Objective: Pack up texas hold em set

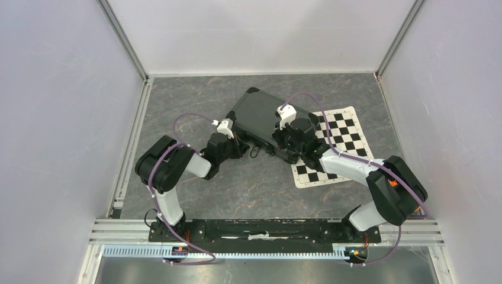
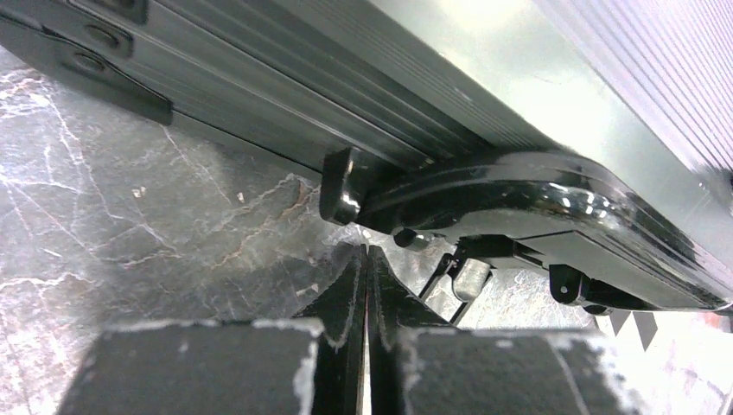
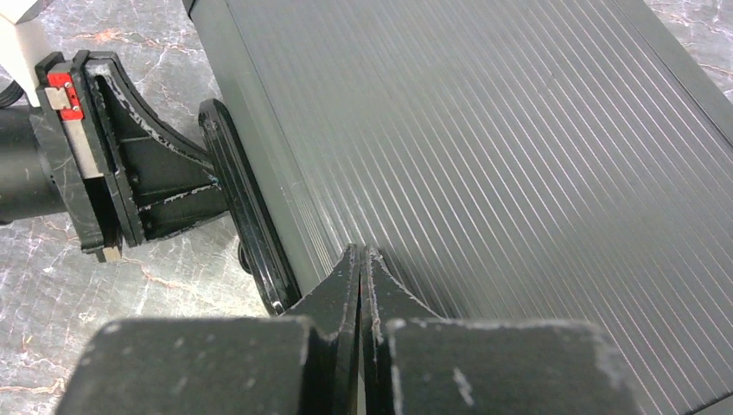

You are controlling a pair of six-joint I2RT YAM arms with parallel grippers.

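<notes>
Fingers pressed together on both: we saw L gripper just by handle, R gripper over ribbed lid of shut case, which lay beside checkered mat on table.

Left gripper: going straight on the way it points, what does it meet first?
Most likely the handle of the black case, close ahead of the left gripper, whose fingers are shut; exact depth is unclear.
</notes>
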